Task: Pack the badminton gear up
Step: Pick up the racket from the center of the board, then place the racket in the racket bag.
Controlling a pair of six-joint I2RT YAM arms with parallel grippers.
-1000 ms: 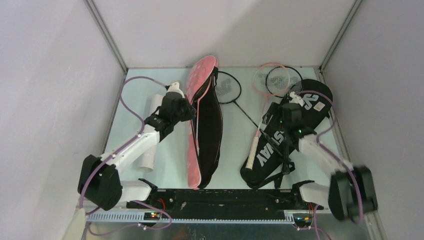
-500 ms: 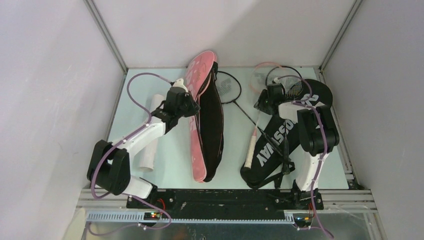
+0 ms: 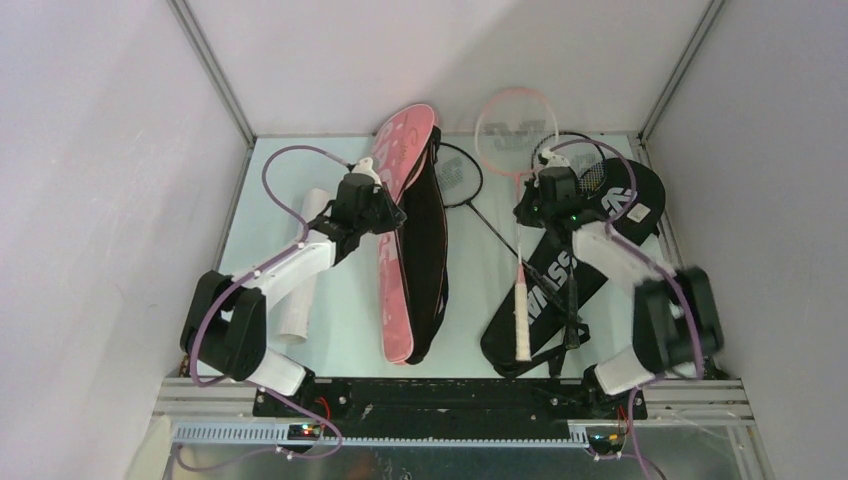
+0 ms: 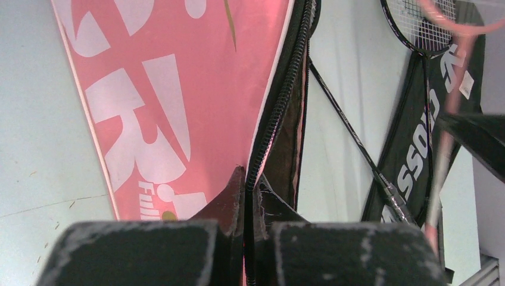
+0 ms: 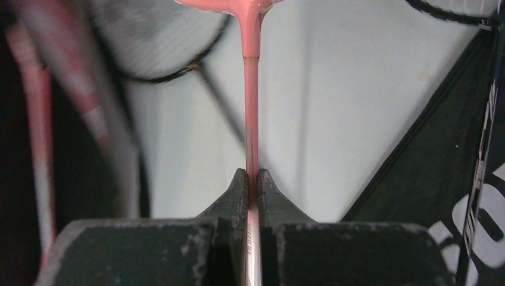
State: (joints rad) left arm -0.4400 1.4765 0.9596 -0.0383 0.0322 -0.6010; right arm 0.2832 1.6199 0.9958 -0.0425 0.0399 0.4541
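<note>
We see the left arm stretched forward with its elbow bent, the left gripper (image 4: 250, 179) pinched on the zipper edge of the pink bag (image 3: 393, 270), which lies lengthwise mid-table. The right arm doubles back over the black bag (image 3: 548, 300) — the right gripper (image 5: 253, 179) clamps the shaft of the pink racket (image 3: 520, 262), head toward the back wall.

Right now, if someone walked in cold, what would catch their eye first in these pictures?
The pink racket stands out: the right hand pinches it by the shaft, with its head toward the far wall and its white grip crossing the black bag in the top view. To the left, the left hand pinches the zipper edge of the pink bag, which lies unzipped mid-table.
</note>
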